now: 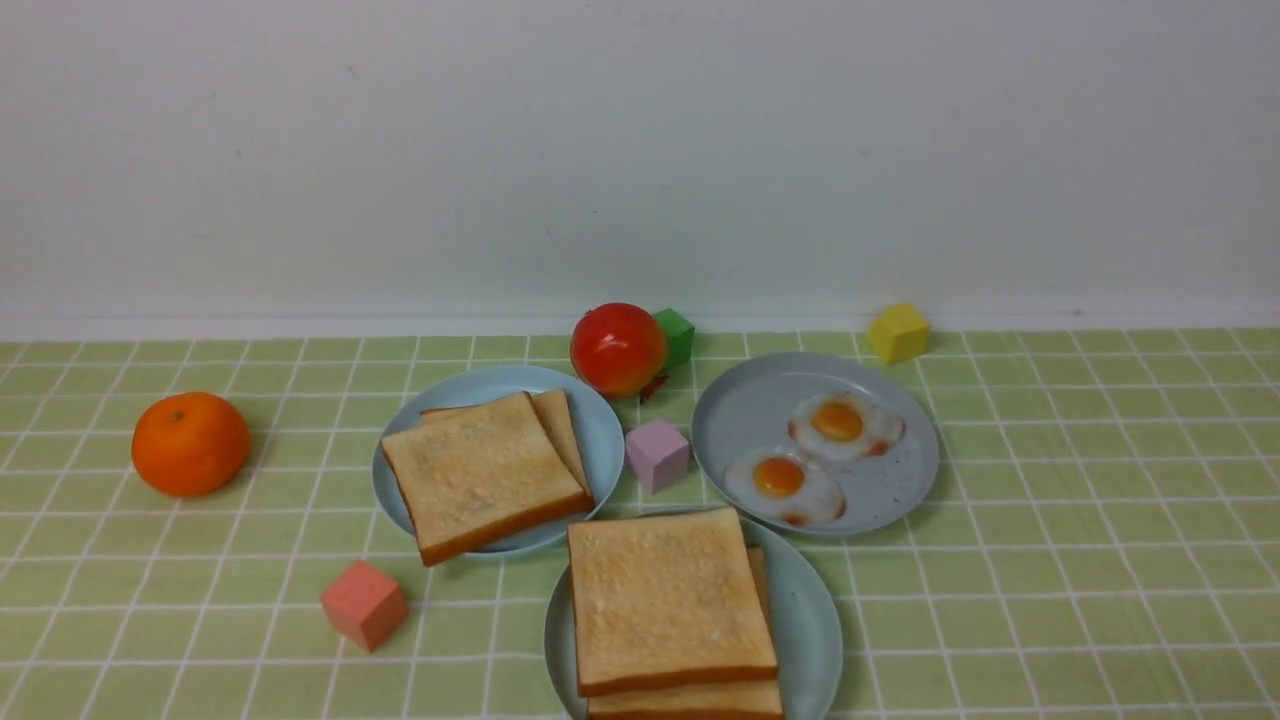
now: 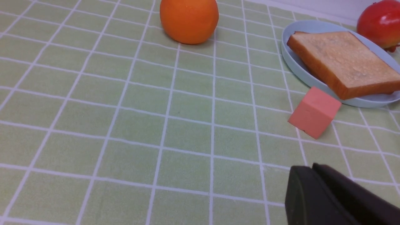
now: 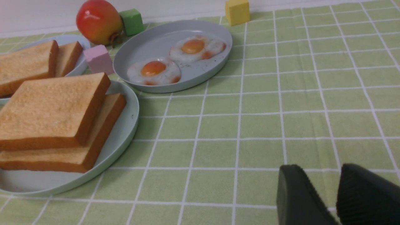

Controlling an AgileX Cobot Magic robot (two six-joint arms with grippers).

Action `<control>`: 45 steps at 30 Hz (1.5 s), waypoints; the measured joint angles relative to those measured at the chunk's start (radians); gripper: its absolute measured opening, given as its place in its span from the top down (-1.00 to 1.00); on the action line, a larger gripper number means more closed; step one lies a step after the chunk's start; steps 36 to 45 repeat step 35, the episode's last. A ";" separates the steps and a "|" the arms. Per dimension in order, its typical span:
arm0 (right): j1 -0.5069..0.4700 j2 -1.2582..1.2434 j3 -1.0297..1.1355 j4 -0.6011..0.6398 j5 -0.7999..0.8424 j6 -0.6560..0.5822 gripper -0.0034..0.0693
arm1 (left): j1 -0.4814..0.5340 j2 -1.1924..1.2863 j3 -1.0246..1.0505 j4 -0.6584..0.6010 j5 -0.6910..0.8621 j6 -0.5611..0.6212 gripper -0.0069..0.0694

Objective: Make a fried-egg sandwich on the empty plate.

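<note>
Two toast slices, mint plate

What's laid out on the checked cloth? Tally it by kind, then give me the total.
Plates: 3
Toast slices: 4
Fried eggs in view: 2
Cubes: 4
Fruit: 2
Total: 15

You get bright, even, diffuse light across all three views. Shadows soft and short: faint one right of orange, another under pink cube. Small glare spot on red fruit. Front view slightly soft. Wrist views: dark fingers blurred close to lens.
</note>
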 joint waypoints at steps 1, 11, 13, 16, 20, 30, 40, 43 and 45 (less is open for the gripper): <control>0.000 0.000 0.000 0.000 0.000 0.000 0.28 | 0.000 0.000 0.000 0.000 0.000 0.000 0.74; 0.000 0.000 0.000 0.001 0.001 0.000 0.28 | 0.000 0.000 0.000 0.000 0.000 0.000 0.74; 0.000 0.000 0.000 0.001 0.001 0.000 0.28 | 0.000 0.000 0.000 0.000 0.000 0.000 0.74; 0.000 0.000 0.000 0.001 0.001 0.000 0.28 | 0.000 0.000 0.000 0.000 0.000 0.000 0.74; 0.000 0.000 0.000 0.001 0.001 0.000 0.28 | 0.000 0.000 0.000 0.000 0.000 0.000 0.74; 0.000 0.000 0.000 0.001 0.001 0.000 0.25 | 0.000 0.000 0.000 0.000 0.000 0.000 0.72; 0.000 0.000 0.000 0.001 0.001 0.000 0.25 | 0.000 0.000 0.000 0.000 0.000 0.000 0.72; 0.000 0.000 0.000 0.001 0.001 0.000 0.25 | 0.000 0.000 0.000 0.000 0.000 0.000 0.72; 0.000 0.000 0.000 0.001 0.001 0.000 0.25 | 0.000 0.000 0.000 0.000 0.000 0.000 0.72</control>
